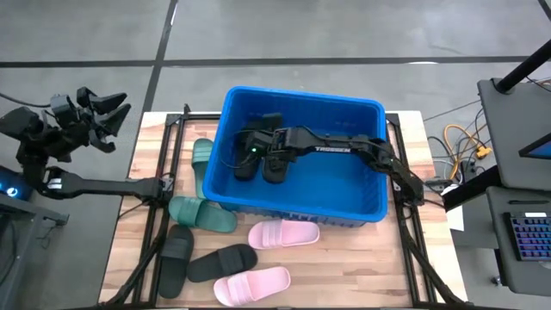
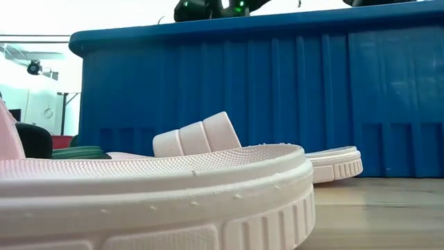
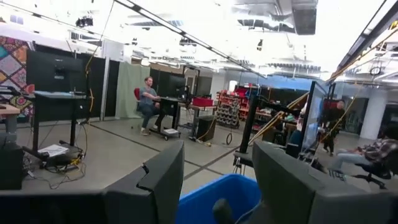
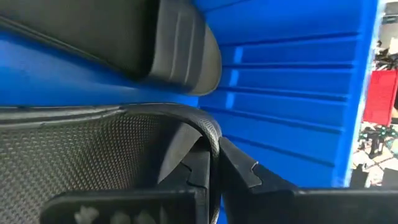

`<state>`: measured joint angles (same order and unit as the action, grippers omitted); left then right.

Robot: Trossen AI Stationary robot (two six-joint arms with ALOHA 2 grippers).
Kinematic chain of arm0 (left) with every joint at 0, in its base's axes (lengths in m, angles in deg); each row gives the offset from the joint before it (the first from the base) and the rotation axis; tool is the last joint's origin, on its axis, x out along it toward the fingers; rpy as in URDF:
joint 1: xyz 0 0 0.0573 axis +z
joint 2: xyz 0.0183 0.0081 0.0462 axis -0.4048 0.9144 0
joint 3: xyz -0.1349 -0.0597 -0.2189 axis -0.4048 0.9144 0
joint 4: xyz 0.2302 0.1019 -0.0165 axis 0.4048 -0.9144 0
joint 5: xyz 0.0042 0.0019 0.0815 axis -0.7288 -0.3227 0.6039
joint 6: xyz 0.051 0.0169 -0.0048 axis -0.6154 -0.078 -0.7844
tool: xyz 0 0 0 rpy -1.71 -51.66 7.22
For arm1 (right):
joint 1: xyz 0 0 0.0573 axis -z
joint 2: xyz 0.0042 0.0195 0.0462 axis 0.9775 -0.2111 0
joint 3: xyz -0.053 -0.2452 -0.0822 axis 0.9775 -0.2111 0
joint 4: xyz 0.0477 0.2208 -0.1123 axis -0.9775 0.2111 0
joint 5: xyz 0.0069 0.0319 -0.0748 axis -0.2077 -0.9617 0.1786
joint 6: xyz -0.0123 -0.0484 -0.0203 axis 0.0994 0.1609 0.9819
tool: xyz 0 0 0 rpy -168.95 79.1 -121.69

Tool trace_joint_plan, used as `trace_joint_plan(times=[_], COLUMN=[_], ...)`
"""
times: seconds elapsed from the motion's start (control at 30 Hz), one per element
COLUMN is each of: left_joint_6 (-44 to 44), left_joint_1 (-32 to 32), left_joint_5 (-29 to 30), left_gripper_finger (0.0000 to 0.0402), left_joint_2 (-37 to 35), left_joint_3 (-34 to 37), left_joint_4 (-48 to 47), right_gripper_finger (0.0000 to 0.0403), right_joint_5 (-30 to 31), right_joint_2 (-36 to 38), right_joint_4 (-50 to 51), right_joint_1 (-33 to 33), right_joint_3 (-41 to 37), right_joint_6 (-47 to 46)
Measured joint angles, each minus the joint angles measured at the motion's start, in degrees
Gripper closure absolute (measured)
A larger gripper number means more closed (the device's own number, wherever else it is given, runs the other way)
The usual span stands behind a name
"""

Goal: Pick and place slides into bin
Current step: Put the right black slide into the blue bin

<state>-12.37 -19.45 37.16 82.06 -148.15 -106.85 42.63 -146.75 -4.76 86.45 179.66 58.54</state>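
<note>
Blue bin [image 1: 344,202] at the middle of the worktop [image 1: 344,275], holding two black slides [image 1: 274,164]. Right gripper [image 1: 258,153] reaches inside the bin, its fingers [image 4: 242,171] clamped on the thin edge of one black slide [image 4: 93,149]. Outside the bin, toward the worktop's near left corner: two dark green slides [image 1: 202,213], two more black slides [image 1: 221,262], two pale pink slides [image 1: 284,233]. Left gripper [image 1: 108,116] waits raised off the worktop's left edge, fingers [image 3: 155,183] apart and empty.
</note>
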Motion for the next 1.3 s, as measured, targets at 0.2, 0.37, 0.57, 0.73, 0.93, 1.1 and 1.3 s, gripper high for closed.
trace_joint_plan(times=[0.2, 0.37, 0.57, 0.73, 0.93, 1.1, 1.3], left_joint_6=[0.00, 0.02, 0.02, -0.13, -0.15, -0.02, 0.02], left_joint_1=[0.00, 0.00, -0.01, 0.00, -0.02, -0.02, -0.02], left_joint_5=[0.17, 0.43, 0.45, 0.42, 0.39, 0.39, 0.38], left_gripper_finger=[0.0226, 0.0226, 0.0226, 0.0226, 0.0226, 0.0226, 0.0226], left_joint_2=[-0.71, -0.85, -0.89, -1.25, -1.28, -1.38, -1.24], left_joint_3=[0.02, 0.00, -0.09, -0.02, 0.00, 0.02, 0.02], left_joint_4=[-0.02, 0.02, 0.12, 0.01, -0.12, -0.09, -0.01], right_gripper_finger=[0.0392, 0.0392, 0.0392, 0.0392, 0.0392, 0.0392, 0.0392], right_joint_5=[0.04, 1.41, 1.24, 0.43, 1.65, 1.44, 1.23], right_joint_2=[-2.91, -4.43, -4.42, -4.30, -4.21, -4.19, -4.19], right_joint_4=[-4.35, -5.97, -8.28, -11.25, -22.16, -23.77, -28.59], right_joint_1=[1.84, 3.23, 5.00, 5.74, 5.68, 5.70, 5.74], right_joint_3=[-0.02, -0.06, -1.37, -4.42, -9.05, -11.92, -16.51], right_joint_6=[4.01, 7.31, 9.34, 11.67, 18.10, 18.14, 17.22])
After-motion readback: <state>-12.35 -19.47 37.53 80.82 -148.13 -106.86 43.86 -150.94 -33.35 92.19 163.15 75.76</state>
